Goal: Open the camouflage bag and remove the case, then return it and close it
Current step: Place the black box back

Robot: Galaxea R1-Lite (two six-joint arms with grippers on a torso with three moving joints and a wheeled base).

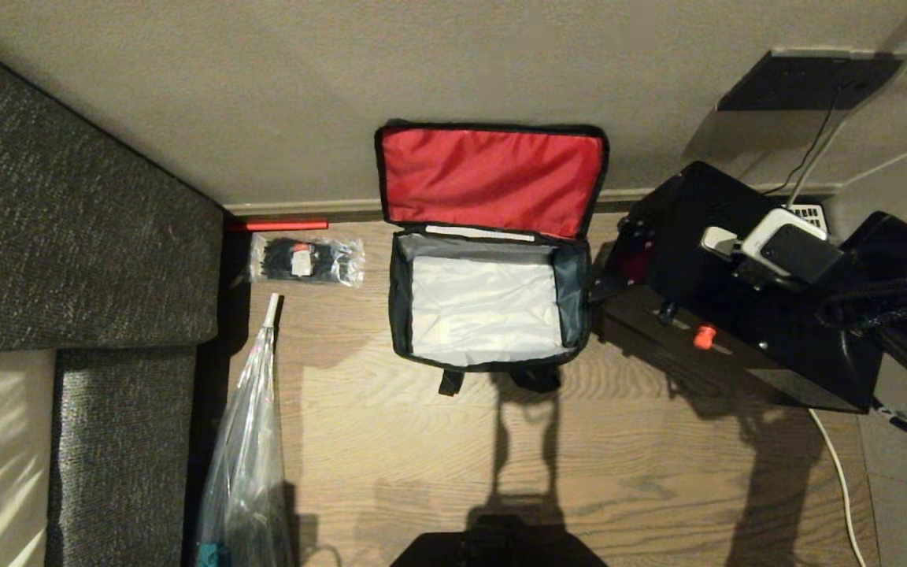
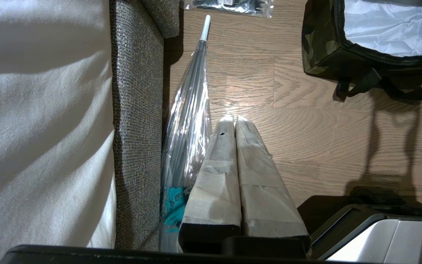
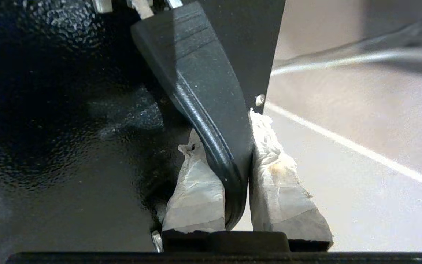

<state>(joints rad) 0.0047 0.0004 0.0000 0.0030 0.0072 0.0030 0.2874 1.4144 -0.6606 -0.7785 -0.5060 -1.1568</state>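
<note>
case out of the bag, held to its right

the camouflage bag [image 1: 490, 307] sits open and empty on the floor [image 1: 390, 449], red lid back. the right gripper [image 3: 238, 161] fingers pinch the handle [image 3: 203, 106] of the case [image 1: 737, 315]. left gripper [image 2: 235, 121] fingers pressed together, idle. next: swing the case back over the opening and lower it in flat.

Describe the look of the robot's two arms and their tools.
Each tool has two tapering fingers wrapped in pale, off-white tape over a black base. The left tool has smooth, clean wrapping; the right tool has frayed, stained wrapping at the tips. In the head view the right arm is black, with a braided black cable and a white and grey box mounted near the wrist.
</note>
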